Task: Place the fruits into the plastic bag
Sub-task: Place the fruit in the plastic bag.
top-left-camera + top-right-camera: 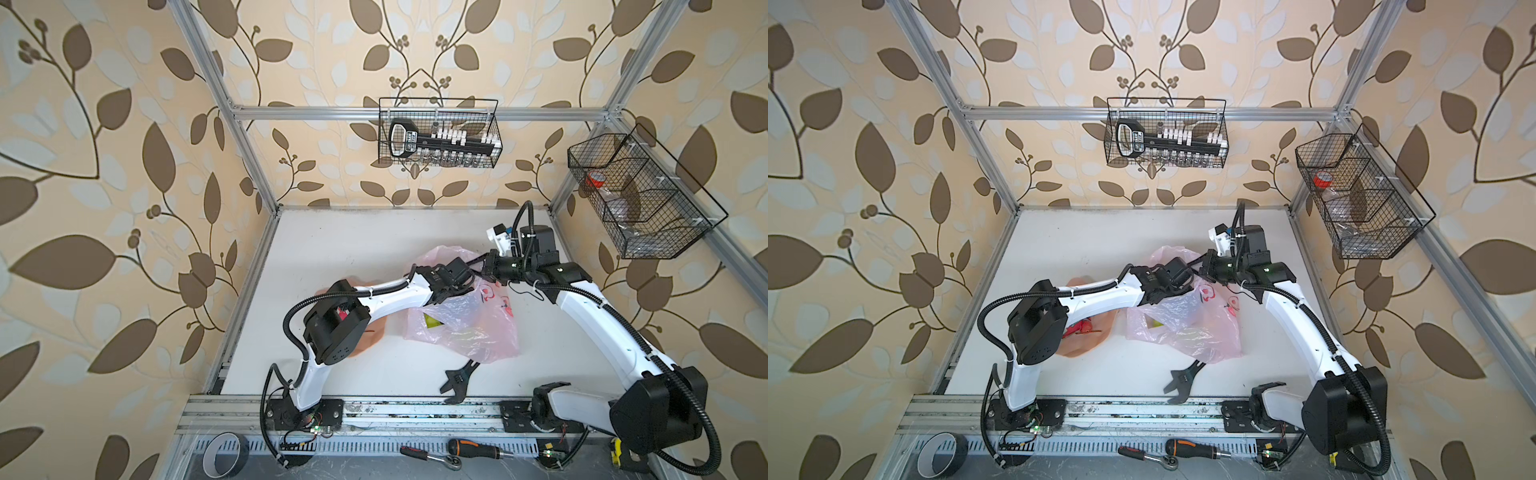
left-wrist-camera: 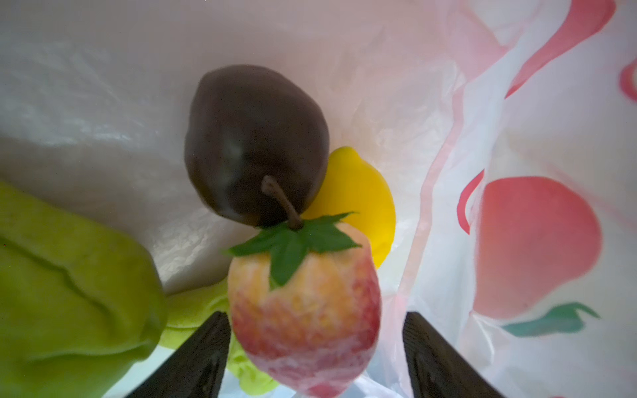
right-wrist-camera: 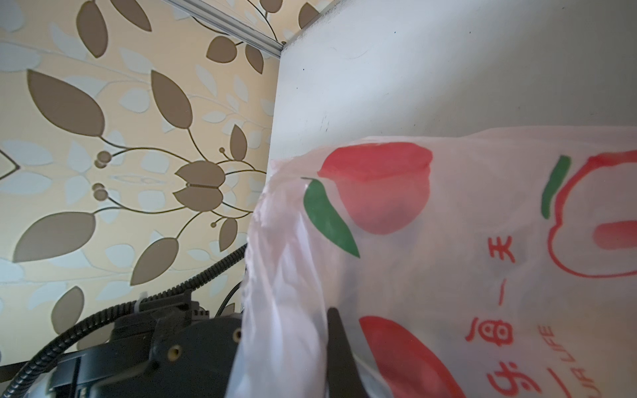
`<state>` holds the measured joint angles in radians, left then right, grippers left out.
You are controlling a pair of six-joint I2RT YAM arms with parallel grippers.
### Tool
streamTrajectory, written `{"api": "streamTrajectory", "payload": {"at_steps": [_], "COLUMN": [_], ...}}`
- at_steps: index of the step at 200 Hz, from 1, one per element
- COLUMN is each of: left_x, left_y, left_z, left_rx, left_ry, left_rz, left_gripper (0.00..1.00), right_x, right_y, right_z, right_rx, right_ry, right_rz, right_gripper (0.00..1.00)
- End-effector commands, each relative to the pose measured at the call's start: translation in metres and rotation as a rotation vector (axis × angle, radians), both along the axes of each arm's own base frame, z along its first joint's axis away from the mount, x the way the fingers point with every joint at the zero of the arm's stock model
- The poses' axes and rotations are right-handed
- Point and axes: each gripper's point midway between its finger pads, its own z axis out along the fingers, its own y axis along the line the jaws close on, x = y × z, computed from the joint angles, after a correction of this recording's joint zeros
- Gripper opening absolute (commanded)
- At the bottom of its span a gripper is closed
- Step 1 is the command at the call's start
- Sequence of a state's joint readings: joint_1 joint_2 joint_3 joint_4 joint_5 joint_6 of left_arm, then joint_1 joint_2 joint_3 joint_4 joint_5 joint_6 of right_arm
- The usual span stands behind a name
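The pale pink plastic bag (image 1: 465, 328) (image 1: 1187, 332) lies mid-table. My left gripper (image 2: 316, 315) reaches inside it, open, with a red-and-yellow strawberry (image 2: 303, 310) loose between its fingers (image 2: 206, 351), a gap showing on one side. Deeper in the bag lie a dark purple fruit (image 2: 255, 144), a yellow lemon (image 2: 362, 206) and a green piece (image 2: 69, 293). My right gripper (image 3: 320, 330) is shut on the bag's bunched rim (image 3: 282, 293), holding it up. In a top view, red fruit (image 1: 1079, 326) lies on the peach plate (image 1: 1096, 332), partly under the left arm.
A black adjustable wrench (image 1: 459, 380) lies just in front of the bag. Two wire baskets (image 1: 440, 133) (image 1: 640, 195) hang on the frame. A screwdriver (image 1: 473, 449), a ratchet (image 1: 432, 456) and a tape roll (image 1: 224, 455) sit beyond the front rail.
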<state>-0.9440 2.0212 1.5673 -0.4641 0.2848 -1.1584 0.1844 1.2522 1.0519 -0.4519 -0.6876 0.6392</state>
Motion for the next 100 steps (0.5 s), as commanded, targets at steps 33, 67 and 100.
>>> {"api": "streamTrajectory", "payload": {"at_steps": [33,67,100], "left_x": [0.001,0.000,0.000], "left_y": [-0.005,0.010,0.023], "left_z": [0.028,0.037,0.046], "left_rx": [-0.033,0.016,0.054], "left_ry": [-0.045,-0.076,-0.108], "left_rz": [-0.013,-0.020,-0.023], "left_gripper": [0.91,0.94,0.95], "right_x": [-0.005,-0.006,-0.008], "right_y": [-0.003,-0.005,-0.007], "right_z": [0.000,0.000,-0.001], "right_rx": [0.013,0.007,0.001], "right_ry": [-0.002,-0.002,0.002], "right_rz": [0.006,0.005,0.005], "right_gripper": [0.00,0.00,0.00]}}
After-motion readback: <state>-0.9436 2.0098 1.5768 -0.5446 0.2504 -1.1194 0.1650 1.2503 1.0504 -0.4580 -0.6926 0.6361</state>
